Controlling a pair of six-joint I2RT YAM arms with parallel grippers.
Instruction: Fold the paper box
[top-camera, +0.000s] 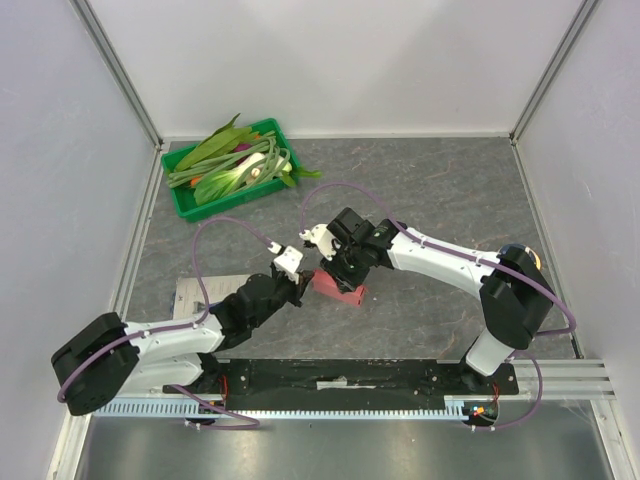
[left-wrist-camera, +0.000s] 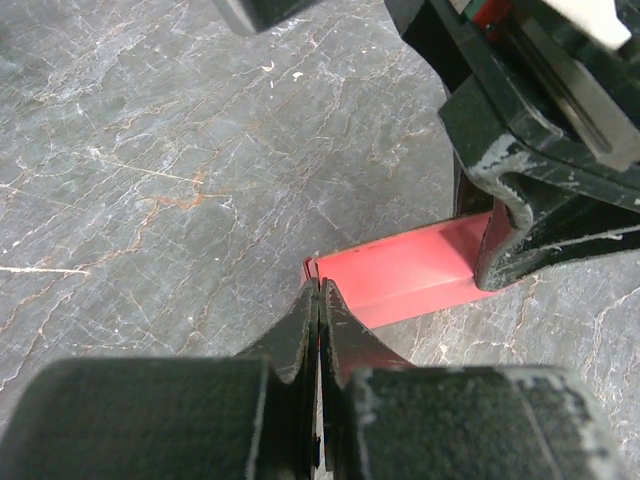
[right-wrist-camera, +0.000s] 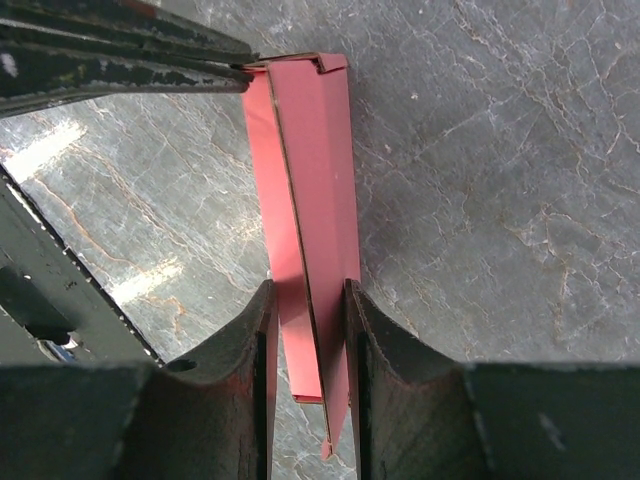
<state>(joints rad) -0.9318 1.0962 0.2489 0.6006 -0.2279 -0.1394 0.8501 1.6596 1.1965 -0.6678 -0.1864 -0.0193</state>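
Note:
The paper box (top-camera: 338, 290) is a pink-red cardboard piece, partly folded into a narrow wedge held above the grey stone table mid-scene. My right gripper (right-wrist-camera: 309, 290) is shut on it, one finger on each side of the folded panels (right-wrist-camera: 320, 150). My left gripper (left-wrist-camera: 318, 285) is shut, its tips pressed against the box's (left-wrist-camera: 410, 270) near corner; a thin edge of card shows between them. In the top view the left gripper (top-camera: 303, 285) meets the box from the left and the right gripper (top-camera: 345, 275) from above right.
A green tray (top-camera: 180, 200) full of leafy vegetables sits at the back left. A pale sheet (top-camera: 195, 290) lies under the left arm. White walls enclose the table on three sides, and a metal rail (top-camera: 560, 370) runs along the near edge.

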